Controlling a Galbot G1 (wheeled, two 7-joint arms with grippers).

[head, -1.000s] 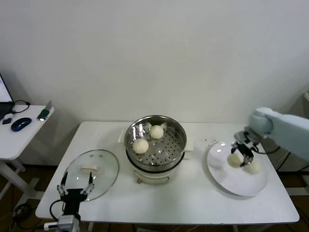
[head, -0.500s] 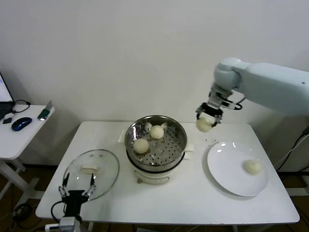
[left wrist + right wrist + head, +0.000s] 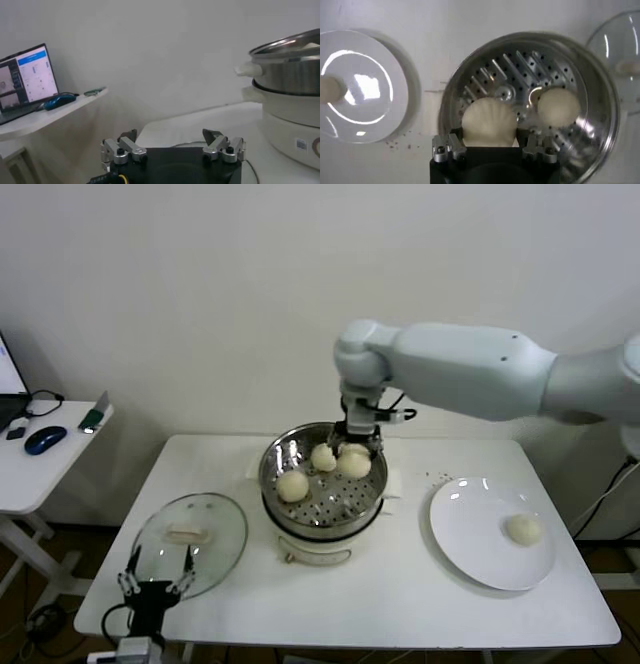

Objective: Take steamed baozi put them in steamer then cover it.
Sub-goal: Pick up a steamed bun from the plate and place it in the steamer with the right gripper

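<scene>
Over the steamer (image 3: 322, 474), far right side, right gripper (image 3: 357, 452) pinches a baozi (image 3: 489, 122) w/ tray directly below. Left gripper (image 3: 155, 583), fingers spread, idles near the cover (image 3: 190, 532).

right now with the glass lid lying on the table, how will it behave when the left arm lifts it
The glass lid is probably rigid but breakable. Its smooth dome likely slips, so the bar handle looks like the safer hold. Held there, the wide lid may tilt.

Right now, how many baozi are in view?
4: two baozi lie on the steamer tray, one is held by the right gripper over it, one on the plate.
</scene>
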